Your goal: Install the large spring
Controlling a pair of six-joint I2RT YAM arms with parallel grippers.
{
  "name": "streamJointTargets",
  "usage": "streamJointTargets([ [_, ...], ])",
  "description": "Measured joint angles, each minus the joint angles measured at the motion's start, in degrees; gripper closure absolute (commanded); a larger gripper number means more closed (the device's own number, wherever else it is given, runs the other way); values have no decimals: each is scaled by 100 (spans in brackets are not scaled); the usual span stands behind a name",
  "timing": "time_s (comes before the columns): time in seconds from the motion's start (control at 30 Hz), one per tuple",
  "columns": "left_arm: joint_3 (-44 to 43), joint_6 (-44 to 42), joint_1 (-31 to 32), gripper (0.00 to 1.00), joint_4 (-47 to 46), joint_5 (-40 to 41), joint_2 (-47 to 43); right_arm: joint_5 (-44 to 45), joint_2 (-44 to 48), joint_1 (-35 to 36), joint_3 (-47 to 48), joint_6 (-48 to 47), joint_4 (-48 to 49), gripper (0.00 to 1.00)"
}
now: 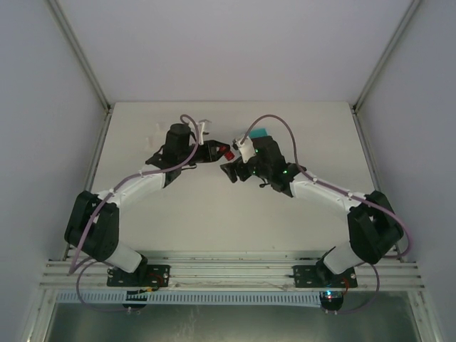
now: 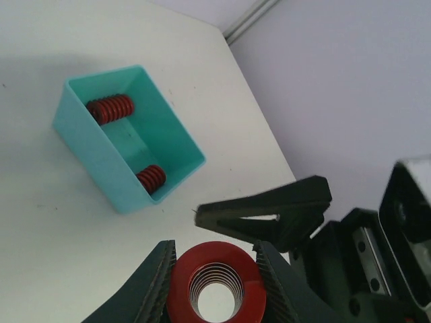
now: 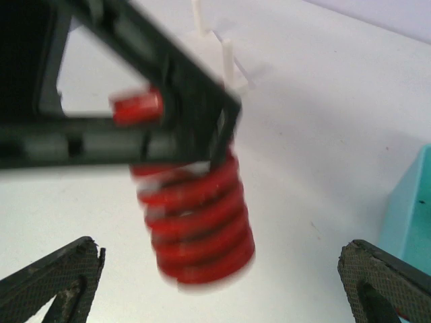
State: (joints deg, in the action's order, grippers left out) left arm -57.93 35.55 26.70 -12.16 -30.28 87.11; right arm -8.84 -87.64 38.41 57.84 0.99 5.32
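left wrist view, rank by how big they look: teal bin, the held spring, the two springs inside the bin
1. teal bin
2. large spring, enlarged by being nearest the camera and cut off by the frame edge
3. upper bin spring and lower bin spring: the lower one is partly hidden by the wall, so left unranked

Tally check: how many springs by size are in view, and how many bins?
Large red spring: 1, held by the left gripper
Small red springs: 2, inside the bin
Teal bin: 1
Total: 4
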Motion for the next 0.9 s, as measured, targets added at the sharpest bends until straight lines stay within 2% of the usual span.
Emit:
streamJointTargets([
  [0.17,-210,-271,-188,100,232,450,-114,251,446,9,-181,267,-476,1],
  [0.37,-479,-1029,-575,100,455,2011,-365,791,1161,7,-192,774,-1261,1],
  [0.53,-479,-1679,-894,100,358,3152,-387,997,1602,7,-509,909,-1346,1],
  [0.7,-570,-2129,-1246,100,173,3871,26,1333,1665,7,-885,909,-1340,1],
  [0.9,-704,-2347,-1860,100,-70,4083,903,1458,1650,7,-949,907,-1241,1],
])
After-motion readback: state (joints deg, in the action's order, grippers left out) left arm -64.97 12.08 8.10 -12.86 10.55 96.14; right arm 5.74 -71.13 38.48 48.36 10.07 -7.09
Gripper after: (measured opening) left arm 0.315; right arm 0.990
